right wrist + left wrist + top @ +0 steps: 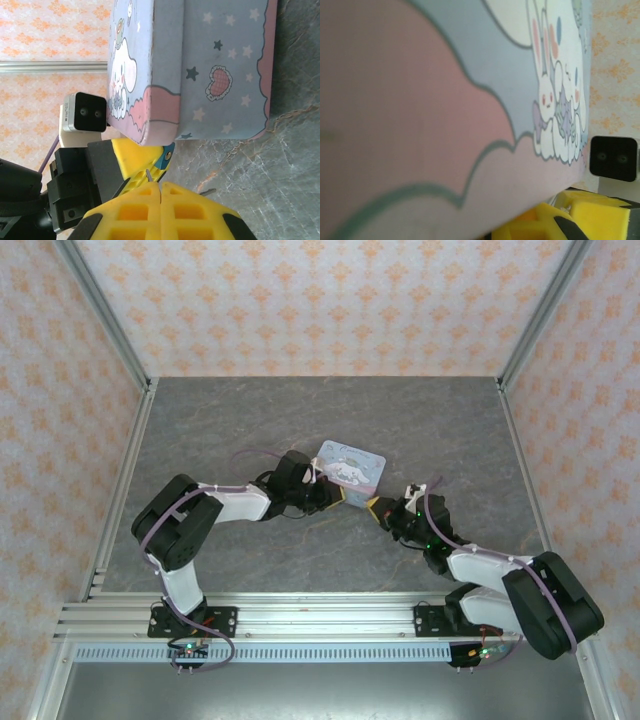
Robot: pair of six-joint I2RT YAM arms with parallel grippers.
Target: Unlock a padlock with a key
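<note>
On my left, the left tool (pixel 555 222) is tucked in under the near edge of the tin (pixel 220 65), the pale blue box with the cartoon lid that lies on the table (pixel 280 190). Its yellow fingers are nearly together. In the right wrist view a small teal-blue corner, the padlock (pixel 168 153), pokes out against one of those fingers just below the tin's corner. I judge that the left tool is clenched on the padlock and steadying it, though most of the lock is hidden and I cannot see its shackle or keyhole.

Moving right, the key (pixel 148 175) shows as a thin metal sliver standing up from between the closed fingers of the right tool (pixel 160 190). That tool is clamped tight on it, with only the tip free. The tip points toward the padlock and sits just beside it, but there is a visible gap, so it is not in the lock.

By my reckoning both pieces are in hand and brought close together, so the pick-up part is done. What is left is the fine work:
- line the key tip up with the keyhole, which I can't make out
- push the key in
- turn it
- get the shackle to spring open

Nothing in these views tells me the lock has been opened.
</note>
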